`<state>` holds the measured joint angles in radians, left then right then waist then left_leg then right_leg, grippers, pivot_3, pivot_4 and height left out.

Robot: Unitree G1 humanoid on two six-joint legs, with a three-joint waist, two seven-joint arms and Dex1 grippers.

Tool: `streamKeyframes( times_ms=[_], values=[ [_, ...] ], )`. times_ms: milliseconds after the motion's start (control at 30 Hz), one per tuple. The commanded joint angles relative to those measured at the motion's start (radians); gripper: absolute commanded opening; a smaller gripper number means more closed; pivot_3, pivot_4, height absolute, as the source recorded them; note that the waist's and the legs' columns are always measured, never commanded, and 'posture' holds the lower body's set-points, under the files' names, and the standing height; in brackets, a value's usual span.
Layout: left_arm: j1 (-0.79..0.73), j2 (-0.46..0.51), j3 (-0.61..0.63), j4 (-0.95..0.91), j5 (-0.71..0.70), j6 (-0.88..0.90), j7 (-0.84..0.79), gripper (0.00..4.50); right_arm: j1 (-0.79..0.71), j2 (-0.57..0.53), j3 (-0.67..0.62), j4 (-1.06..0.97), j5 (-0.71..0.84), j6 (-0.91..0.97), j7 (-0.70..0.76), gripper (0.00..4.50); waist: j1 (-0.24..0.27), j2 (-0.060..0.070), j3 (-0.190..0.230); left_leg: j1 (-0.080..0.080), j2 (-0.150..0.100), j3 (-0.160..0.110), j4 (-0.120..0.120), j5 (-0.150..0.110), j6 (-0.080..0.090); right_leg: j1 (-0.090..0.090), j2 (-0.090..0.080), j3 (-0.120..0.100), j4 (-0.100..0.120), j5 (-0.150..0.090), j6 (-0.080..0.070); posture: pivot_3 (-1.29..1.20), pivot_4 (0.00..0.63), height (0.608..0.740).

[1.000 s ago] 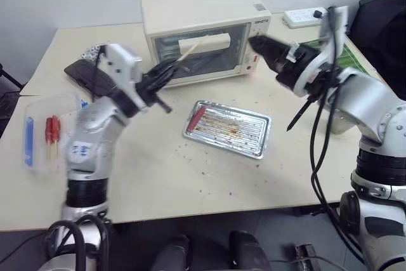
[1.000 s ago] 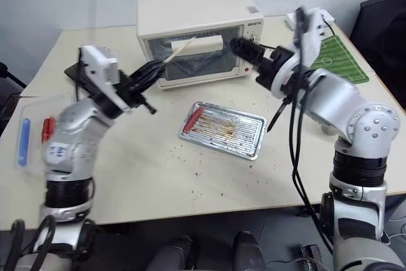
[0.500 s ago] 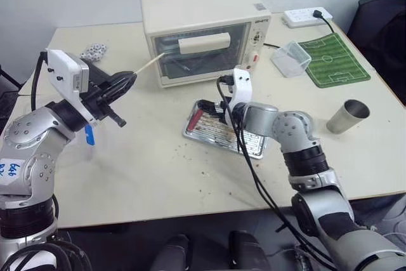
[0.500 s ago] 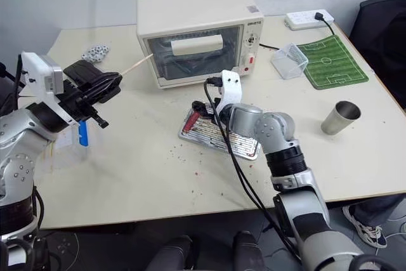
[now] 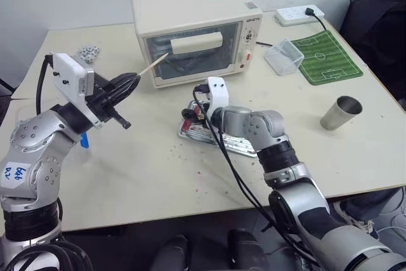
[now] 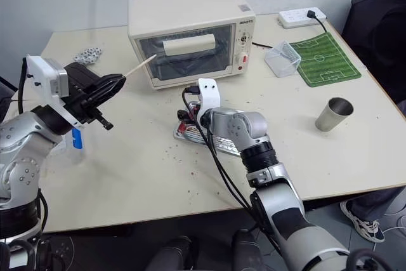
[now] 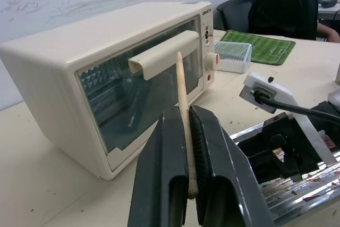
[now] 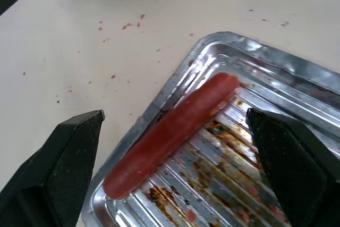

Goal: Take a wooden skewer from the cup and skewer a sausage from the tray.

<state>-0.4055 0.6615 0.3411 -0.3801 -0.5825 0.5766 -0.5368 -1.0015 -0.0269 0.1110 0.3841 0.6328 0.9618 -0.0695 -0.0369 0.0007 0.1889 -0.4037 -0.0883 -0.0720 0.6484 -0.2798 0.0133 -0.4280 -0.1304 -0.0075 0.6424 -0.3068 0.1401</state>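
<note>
My left gripper [image 5: 131, 80] is raised over the table's left side, shut on the wooden skewer [image 5: 152, 65]. The skewer's [image 7: 182, 99] pale tip points toward the oven door. My right gripper [image 5: 190, 112] hangs low over the left end of the stained silver tray [image 5: 240, 146], open. In the right wrist view its black fingers [image 8: 58, 168] stand wide apart on either side of the glossy red sausage [image 8: 175, 131]. The sausage lies diagonally by the tray's rim [image 8: 212, 41], and the fingers are not touching it. The grey steel cup [image 5: 337, 113] stands alone at the right of the table.
A cream toaster oven [image 5: 190, 26] stands at the back centre. A clear plastic tub [image 5: 283, 57], a green football-pitch mat [image 5: 327, 55] and a power strip [image 5: 299, 13] are at the back right. A blue stick [image 5: 84, 139] lies under my left arm. A seated person [image 7: 287, 3] is behind.
My right arm has swung down and left from beside the oven to the tray's left end, above the sausage. The left gripper, still holding the skewer, drew back slightly. The camera has shifted.
</note>
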Motion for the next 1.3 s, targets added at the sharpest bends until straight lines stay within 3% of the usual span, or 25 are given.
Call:
streamKeyframes(
  times_ms=[33,67,167,333,700,800,900,1300],
  values=[
    [-0.011,0.003,0.009,-0.020,0.003,-0.028,0.005,0.00,-0.024,0.026,0.010,-0.013,-0.049,0.008,0.063,4.49,0.000,0.000,0.000,0.000,0.000,0.000,0.000,0.000,0.000,0.000,0.000,0.000,0.000,0.000,0.000,0.00,0.150,0.740],
    [-0.014,0.004,0.008,-0.017,0.004,-0.030,0.005,0.00,-0.021,0.031,0.011,-0.012,-0.065,0.009,0.074,4.49,0.000,0.000,0.000,0.000,0.000,0.000,0.000,0.000,0.000,0.000,0.000,0.000,0.000,0.000,0.000,0.00,0.150,0.740],
    [-0.025,0.005,0.004,-0.011,0.003,-0.032,0.007,0.00,-0.012,0.048,0.005,-0.010,-0.102,0.013,0.096,3.88,0.000,0.000,0.000,0.000,0.000,0.000,0.000,0.000,0.000,0.000,0.000,0.000,0.000,0.000,0.000,0.00,0.150,0.740],
    [-0.040,0.004,0.002,-0.003,0.002,-0.034,0.009,0.00,0.002,0.065,0.001,-0.016,-0.154,0.023,0.131,2.25,0.000,0.000,0.000,0.000,0.000,0.000,0.000,0.000,0.000,0.000,0.000,0.000,0.001,0.000,0.000,0.00,0.150,0.740],
    [-0.052,0.005,-0.010,0.009,0.006,-0.040,0.004,0.00,0.012,0.074,-0.002,-0.013,-0.247,0.010,0.193,2.25,-0.001,0.000,0.000,0.000,0.000,0.000,0.000,0.000,0.000,-0.001,0.000,0.000,0.001,0.000,0.000,0.00,0.150,0.740],
    [-0.055,0.005,-0.015,0.013,0.006,-0.043,0.003,0.00,0.016,0.080,-0.001,-0.010,-0.269,0.002,0.206,1.63,-0.001,0.000,0.000,0.000,0.000,0.000,0.000,0.000,0.000,-0.001,0.000,0.000,0.001,0.000,0.000,0.00,0.150,0.740],
    [-0.058,0.005,-0.020,0.015,0.006,-0.046,0.004,0.00,0.018,0.084,-0.002,-0.012,-0.285,0.003,0.215,0.69,-0.004,0.000,0.000,0.000,0.000,0.000,0.000,0.000,0.000,-0.001,0.000,0.000,0.001,0.000,0.000,0.00,0.150,0.740],
    [-0.064,-0.005,-0.040,0.031,0.014,-0.065,0.002,0.00,0.020,0.084,-0.005,-0.043,-0.308,0.023,0.254,0.69,-0.008,-0.001,0.000,0.000,0.000,0.000,0.000,0.000,-0.001,-0.001,0.000,0.000,0.002,0.000,0.000,0.00,0.150,0.740]
  ],
)
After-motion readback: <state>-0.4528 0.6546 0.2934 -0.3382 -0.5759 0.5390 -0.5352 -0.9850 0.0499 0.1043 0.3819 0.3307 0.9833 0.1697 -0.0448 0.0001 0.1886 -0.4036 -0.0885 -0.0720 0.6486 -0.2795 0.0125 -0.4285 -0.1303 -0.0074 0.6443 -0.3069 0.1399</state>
